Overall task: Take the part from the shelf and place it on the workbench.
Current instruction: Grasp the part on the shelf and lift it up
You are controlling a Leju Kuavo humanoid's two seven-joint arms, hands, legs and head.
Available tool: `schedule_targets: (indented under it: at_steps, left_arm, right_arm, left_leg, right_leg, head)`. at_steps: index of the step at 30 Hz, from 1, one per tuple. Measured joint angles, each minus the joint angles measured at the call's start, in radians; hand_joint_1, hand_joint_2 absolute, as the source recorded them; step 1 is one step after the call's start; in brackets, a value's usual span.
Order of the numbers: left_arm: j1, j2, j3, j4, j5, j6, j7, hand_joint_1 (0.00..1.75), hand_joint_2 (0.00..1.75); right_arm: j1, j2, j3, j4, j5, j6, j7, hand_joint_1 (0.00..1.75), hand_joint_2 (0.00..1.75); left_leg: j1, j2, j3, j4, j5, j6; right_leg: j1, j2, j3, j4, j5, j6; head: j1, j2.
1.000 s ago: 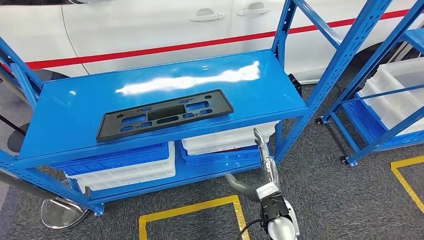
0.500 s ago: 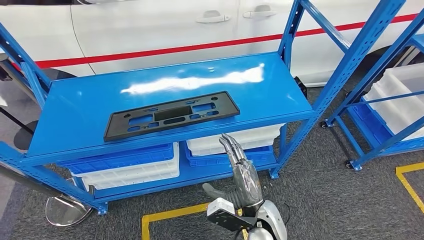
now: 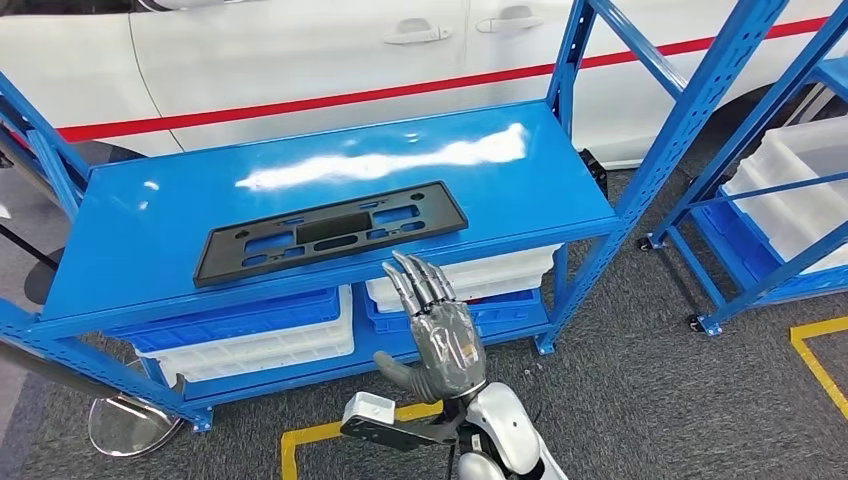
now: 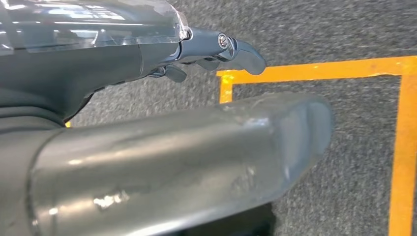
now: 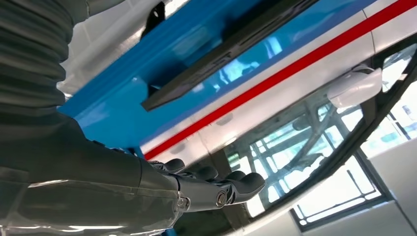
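Fingers (image 3: 415, 280) of the right hand (image 3: 440, 335) are stretched out and slightly apart, holding nothing, raised in front of the front edge of the blue shelf (image 3: 520, 190) and pointing toward it. The black plastic part (image 3: 330, 230), a long flat panel with cut-out slots, lies on the shelf's top level near its front edge, just beyond the fingertips and not touched by them. In the right wrist view the part (image 5: 226, 49) shows edge-on against the blue shelf (image 5: 123, 98), apart from the hand (image 5: 196, 189).

The left hand (image 4: 216, 49) hangs over grey carpet (image 4: 319, 29) marked with yellow floor tape (image 4: 314, 71), its fingers loosely bent and holding nothing.

White and blue bins (image 3: 250, 335) sit on the shelf's lower level. A white car (image 3: 300, 50) with a red stripe stands behind the shelf.
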Motion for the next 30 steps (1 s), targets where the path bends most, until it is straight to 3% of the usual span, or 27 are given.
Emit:
schedule_targets:
  at_steps: [3,5,6,9,10,11,13,15,16,18,20,22,24,25,26,27,28,30]
  left_arm:
    - [0.000,0.000,0.000,0.000,-0.014,-0.004,0.002,0.00,0.00]
    - [0.000,0.001,0.000,0.000,-0.024,-0.007,0.003,0.00,0.00]
    - [-0.001,0.001,0.000,0.000,-0.029,-0.009,0.004,0.00,0.00]
    - [-0.004,0.002,0.002,0.000,-0.044,-0.016,0.007,0.00,0.00]
    - [-0.004,0.002,0.003,0.000,-0.049,-0.020,0.009,0.00,0.00]
    - [-0.003,0.003,0.006,0.000,-0.053,-0.025,0.011,0.00,0.00]
    - [-0.004,0.003,0.012,0.000,-0.063,-0.036,0.014,0.00,0.00]
    - [-0.004,0.003,0.019,0.000,-0.071,-0.048,0.017,0.00,0.00]
    - [-0.005,0.003,0.023,0.000,-0.075,-0.054,0.018,0.00,0.00]
    - [-0.008,0.004,0.029,0.000,-0.083,-0.065,0.020,0.00,0.00]
    - [-0.010,0.007,0.035,0.000,-0.090,-0.075,0.022,0.00,0.00]
    - [-0.011,0.011,0.043,0.000,-0.098,-0.085,0.024,0.00,0.00]
    - [-0.011,0.013,0.051,0.000,-0.106,-0.097,0.027,0.00,0.00]
    - [-0.010,0.015,0.054,0.000,-0.111,-0.102,0.028,0.00,0.00]
    - [-0.010,0.017,0.056,0.000,-0.115,-0.108,0.029,0.00,0.00]
    - [-0.009,0.019,0.059,0.000,-0.119,-0.113,0.029,0.00,0.00]
    - [-0.010,0.021,0.063,0.000,-0.123,-0.118,0.030,0.00,0.00]
    - [-0.013,0.024,0.071,0.000,-0.132,-0.128,0.032,0.00,0.00]
  right_arm:
    - [-0.033,-0.009,0.053,0.021,0.036,-0.016,0.072,0.00,1.75]
    - [-0.062,-0.015,0.092,0.046,0.059,-0.028,0.115,0.00,1.75]
    - [-0.076,-0.018,0.114,0.060,0.069,-0.034,0.132,0.00,1.75]
    - [-0.108,-0.025,0.175,0.126,0.104,-0.058,0.180,0.00,1.75]
    - [-0.117,-0.025,0.193,0.157,0.117,-0.067,0.193,0.00,1.75]
    - [-0.124,-0.025,0.208,0.188,0.129,-0.075,0.203,0.00,1.75]
    - [-0.142,-0.019,0.231,0.250,0.155,-0.095,0.217,0.00,1.75]
    - [-0.163,-0.005,0.246,0.311,0.177,-0.117,0.225,0.00,1.75]
    - [-0.172,0.004,0.255,0.343,0.188,-0.128,0.228,0.00,1.75]
    - [-0.187,0.022,0.272,0.409,0.209,-0.147,0.232,0.00,1.75]
    - [-0.200,0.039,0.283,0.474,0.228,-0.163,0.235,0.00,1.75]
    - [-0.217,0.057,0.295,0.537,0.245,-0.183,0.237,0.00,1.75]
    - [-0.234,0.070,0.308,0.606,0.263,-0.201,0.241,0.00,1.75]
    - [-0.241,0.076,0.313,0.641,0.272,-0.209,0.243,0.00,1.75]
    - [-0.248,0.082,0.317,0.677,0.280,-0.217,0.244,0.00,1.75]
    - [-0.254,0.088,0.321,0.710,0.288,-0.226,0.245,0.00,1.75]
    - [-0.262,0.095,0.323,0.744,0.297,-0.236,0.246,0.00,1.75]
    - [-0.279,0.110,0.325,0.799,0.312,-0.258,0.247,0.00,1.75]
  left_leg:
    - [-0.005,-0.004,0.006,-0.022,0.001,0.022]
    - [-0.005,-0.003,0.006,-0.027,0.006,0.037]
    - [-0.004,-0.003,0.006,-0.030,0.009,0.044]
    - [-0.010,-0.002,0.003,-0.031,0.011,0.056]
    - [-0.013,-0.003,0.003,-0.031,0.010,0.057]
    - [-0.017,-0.004,0.004,-0.031,0.010,0.058]
    - [-0.024,-0.006,0.007,-0.031,0.009,0.059]
    - [-0.029,-0.007,0.008,-0.031,0.009,0.056]
    - [-0.029,-0.006,0.007,-0.032,0.009,0.053]
    - [-0.027,-0.004,0.007,-0.035,0.011,0.043]
    - [-0.028,-0.002,0.006,-0.026,0.002,0.033]
    - [-0.024,-0.001,-0.024,0.045,-0.042,0.023]
    - [-0.016,0.000,-0.085,0.170,-0.100,0.010]
    - [-0.012,0.000,-0.107,0.215,-0.111,0.005]
    - [-0.008,0.000,-0.112,0.221,-0.102,-0.001]
    - [-0.004,0.000,-0.098,0.190,-0.075,-0.005]
    - [0.000,0.001,-0.067,0.123,-0.037,-0.009]
    - [0.003,0.001,-0.009,0.005,0.007,-0.009]
  right_leg:
    - [0.002,0.002,-0.003,0.000,0.001,0.017]
    - [-0.001,0.001,-0.010,0.018,-0.013,0.025]
    - [-0.001,0.001,-0.023,0.047,-0.032,0.027]
    - [0.003,0.002,-0.114,0.232,-0.115,0.027]
    - [0.004,0.002,-0.136,0.273,-0.122,0.024]
    - [0.006,0.002,-0.137,0.271,-0.107,0.019]
    - [0.015,0.002,-0.088,0.161,-0.039,-0.001]
    - [0.025,0.000,-0.033,0.043,0.005,-0.023]
    - [0.030,0.000,-0.021,0.014,0.011,-0.028]
    - [0.032,-0.001,-0.019,0.000,0.013,-0.031]
    - [0.024,-0.003,-0.009,-0.018,0.021,-0.033]
    - [0.017,-0.007,0.000,-0.033,0.029,-0.036]
    - [0.017,-0.009,0.001,-0.034,0.029,-0.038]
    - [0.017,-0.009,0.000,-0.033,0.029,-0.038]
    - [0.016,-0.009,0.000,-0.031,0.028,-0.036]
    - [0.014,-0.009,0.000,-0.029,0.026,-0.034]
    - [0.012,-0.008,0.000,-0.024,0.023,-0.030]
    - [0.011,-0.007,-0.003,-0.011,0.015,-0.018]
  head:
    - [0.000,0.000]
    - [0.002,0.000]
    - [0.003,0.000]
    - [0.009,0.000]
    - [0.009,0.000]
    - [0.010,0.000]
    - [0.011,0.000]
    - [0.010,0.000]
    - [0.009,0.000]
    - [0.009,0.000]
    - [0.008,0.000]
    - [0.004,0.000]
    - [0.001,0.000]
    - [0.002,0.000]
    - [0.002,0.000]
    - [0.002,0.000]
    - [0.002,0.000]
    - [0.001,0.000]
